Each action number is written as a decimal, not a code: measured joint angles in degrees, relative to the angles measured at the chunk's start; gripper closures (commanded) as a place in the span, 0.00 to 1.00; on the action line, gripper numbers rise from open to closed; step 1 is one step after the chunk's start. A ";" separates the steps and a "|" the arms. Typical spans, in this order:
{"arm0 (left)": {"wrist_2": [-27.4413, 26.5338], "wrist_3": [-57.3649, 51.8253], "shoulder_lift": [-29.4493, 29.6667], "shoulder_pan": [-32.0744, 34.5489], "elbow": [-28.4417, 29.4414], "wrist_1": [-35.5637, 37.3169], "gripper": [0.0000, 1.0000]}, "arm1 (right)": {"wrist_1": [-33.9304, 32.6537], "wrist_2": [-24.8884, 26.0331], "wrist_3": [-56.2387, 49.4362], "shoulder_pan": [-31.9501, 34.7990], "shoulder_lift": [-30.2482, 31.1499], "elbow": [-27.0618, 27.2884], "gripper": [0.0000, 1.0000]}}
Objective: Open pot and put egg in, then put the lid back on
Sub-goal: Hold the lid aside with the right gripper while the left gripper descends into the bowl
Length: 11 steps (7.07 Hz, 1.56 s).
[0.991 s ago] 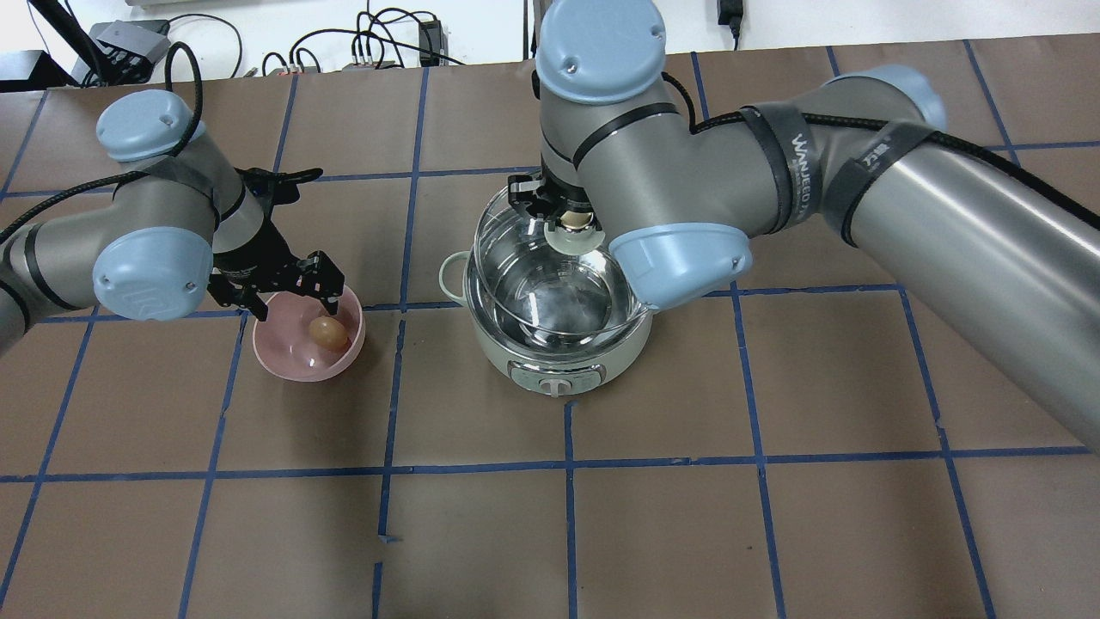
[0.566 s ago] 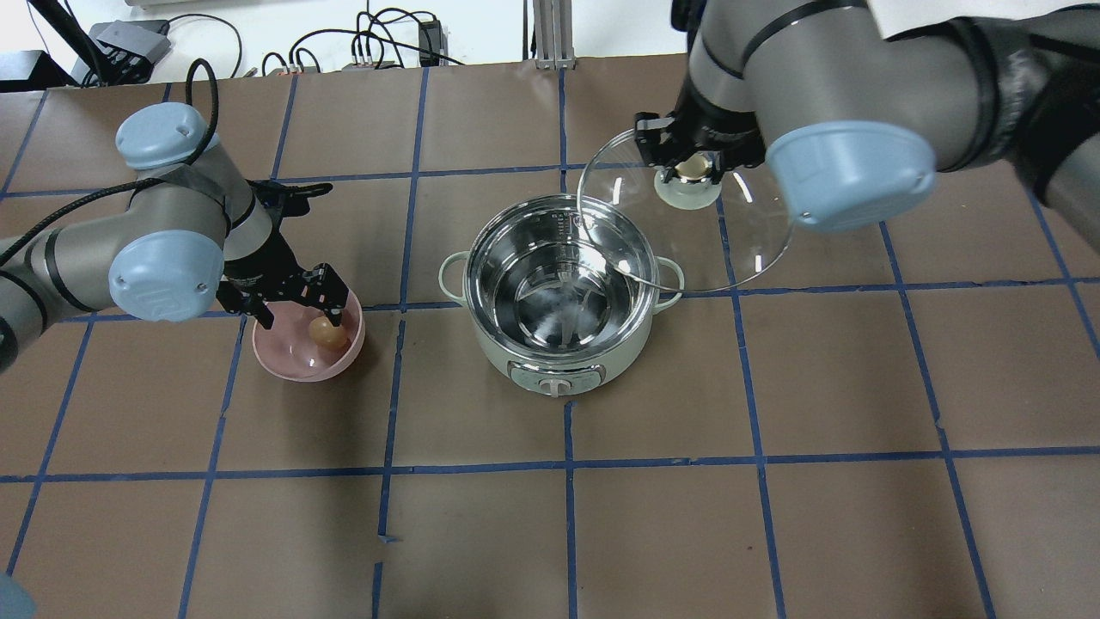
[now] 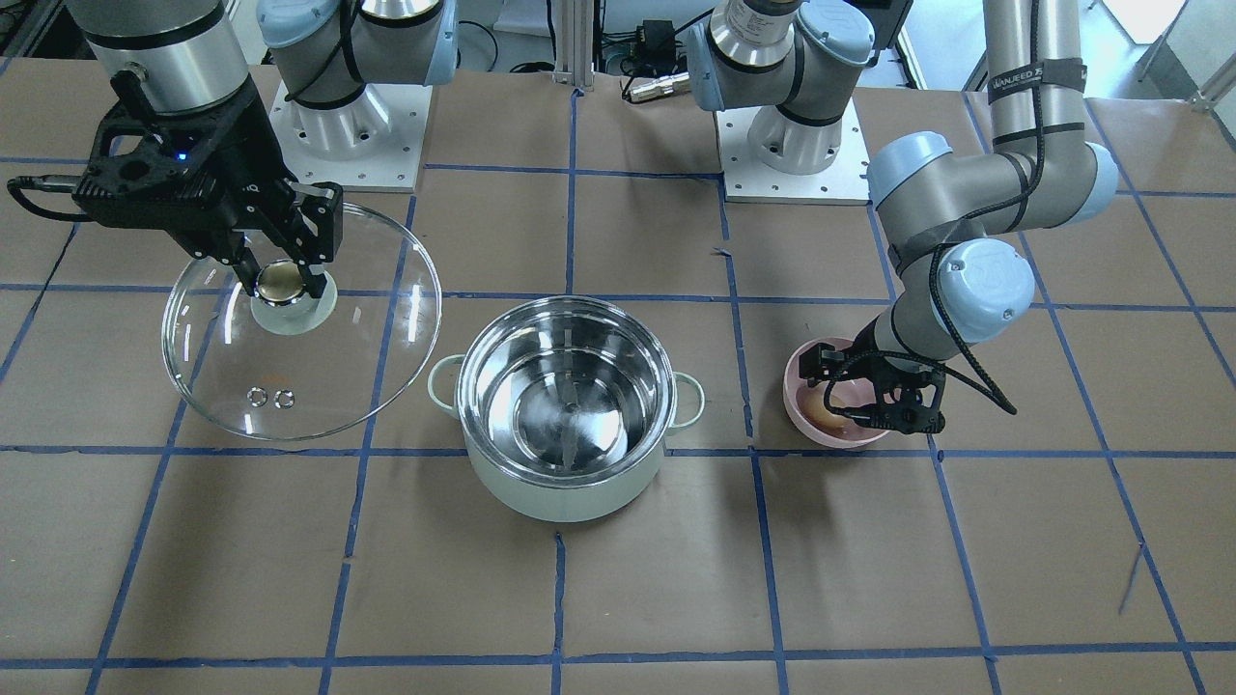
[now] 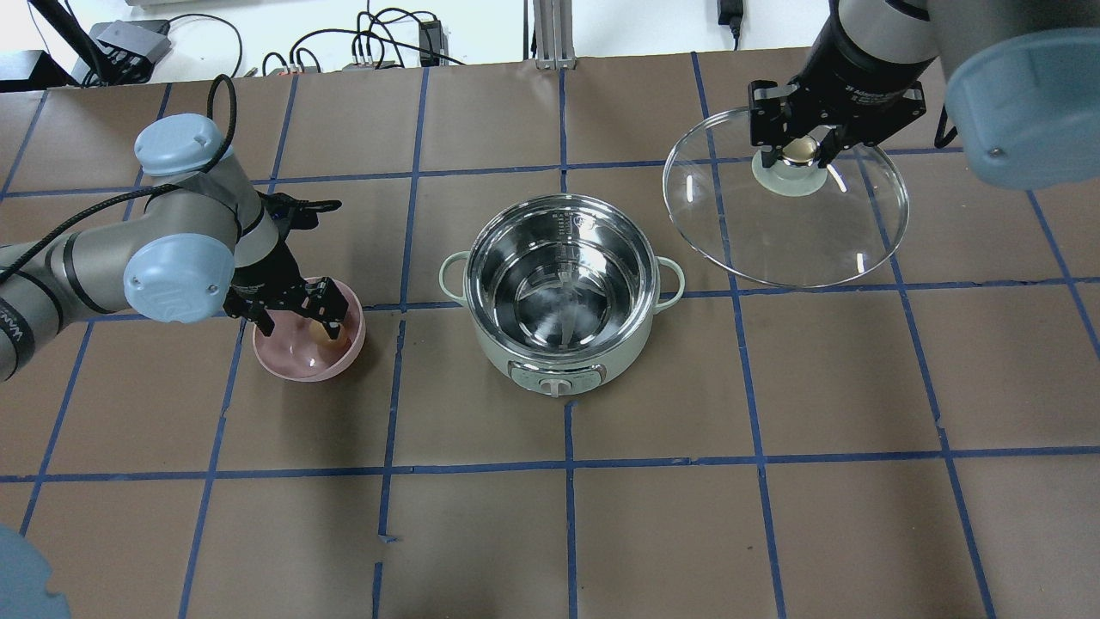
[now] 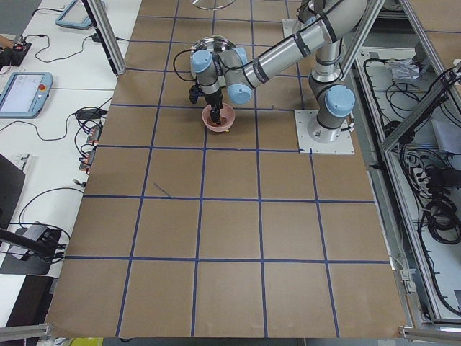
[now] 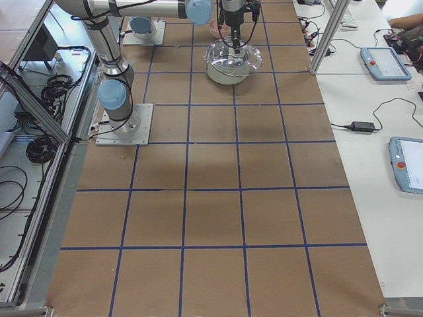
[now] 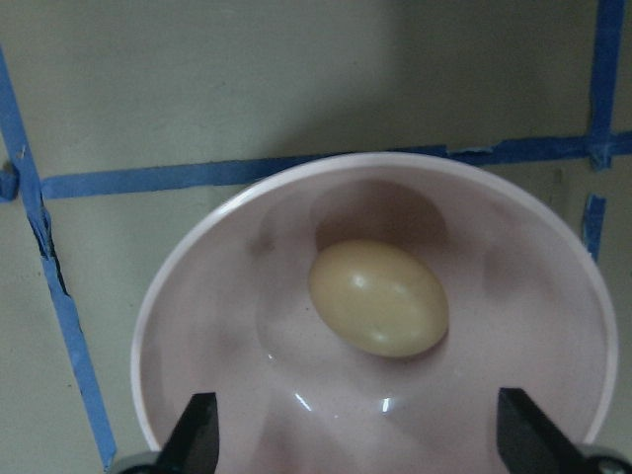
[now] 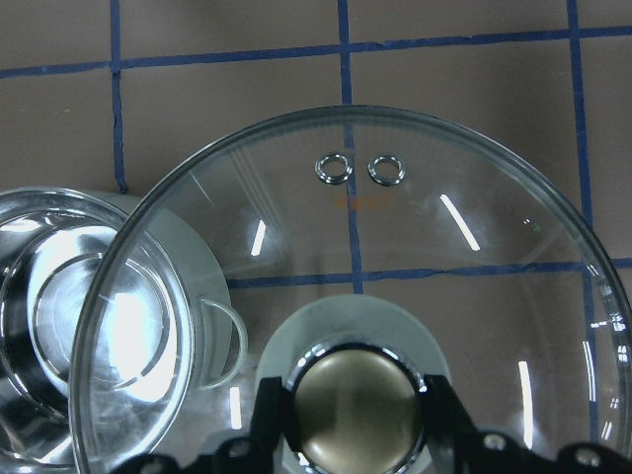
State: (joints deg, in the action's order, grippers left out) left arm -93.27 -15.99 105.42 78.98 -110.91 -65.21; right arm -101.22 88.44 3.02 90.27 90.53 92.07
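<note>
The mint-green pot stands open at the table's middle, its steel inside empty; it also shows in the front view. My right gripper is shut on the knob of the glass lid and holds it in the air to the right of the pot and farther back. The tan egg lies in the pink bowl left of the pot. My left gripper is open above the egg, with its fingertips not yet down beside it.
Brown table with a grid of blue tape lines. Cables and boxes lie along the far edge. The robot bases stand behind the pot in the front view. The pot's control panel faces the robot.
My right arm has lifted the lid off the pot and carried it away to the right. My left gripper has come down a little toward the bowl, still above the egg.
</note>
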 measured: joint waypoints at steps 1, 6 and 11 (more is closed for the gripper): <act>-0.02 -0.24 0.21 0.02 0.04 -0.02 0.00 | 0.68 0.10 -0.14 -0.24 0.20 0.11 0.67; -1.21 0.36 1.81 0.03 1.37 -2.04 0.00 | 1.12 -0.28 -0.13 -0.34 0.34 0.93 0.66; -0.90 2.46 2.57 0.03 1.50 -4.28 0.00 | 0.51 -2.36 -0.09 -0.35 0.34 2.50 0.66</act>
State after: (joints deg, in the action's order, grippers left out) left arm -94.16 -13.52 107.99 79.01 -109.42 -69.49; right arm -100.70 86.08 2.93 89.92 90.88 94.57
